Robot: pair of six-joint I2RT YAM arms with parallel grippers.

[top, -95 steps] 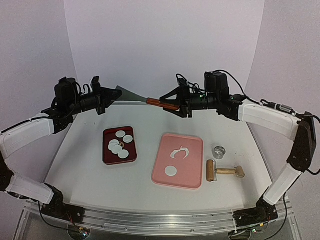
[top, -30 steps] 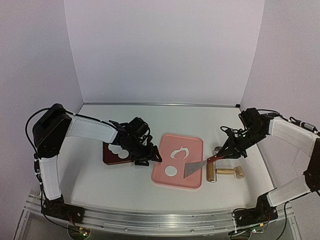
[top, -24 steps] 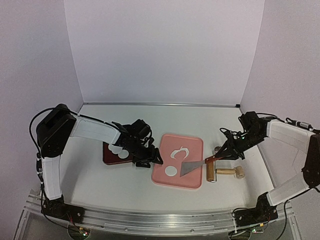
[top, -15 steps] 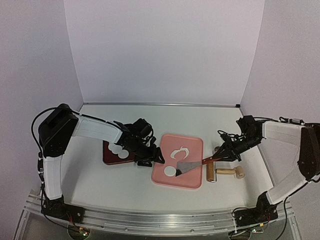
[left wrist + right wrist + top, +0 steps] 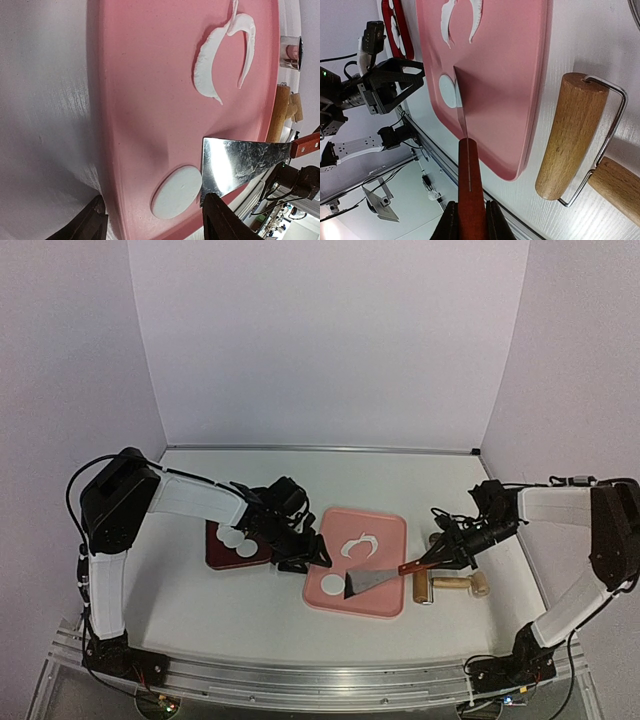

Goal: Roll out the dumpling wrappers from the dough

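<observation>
Pink board [image 5: 385,540]: scraper [image 5: 366,583] beside wrapper [image 5: 331,586]

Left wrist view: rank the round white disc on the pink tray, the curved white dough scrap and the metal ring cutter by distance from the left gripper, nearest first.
1. Round white disc: just ahead of the left gripper, at the pink tray's near edge.
2. Curved white dough scrap: farther across the tray.
3. Metal ring cutter: off the tray, beyond its far side.
</observation>
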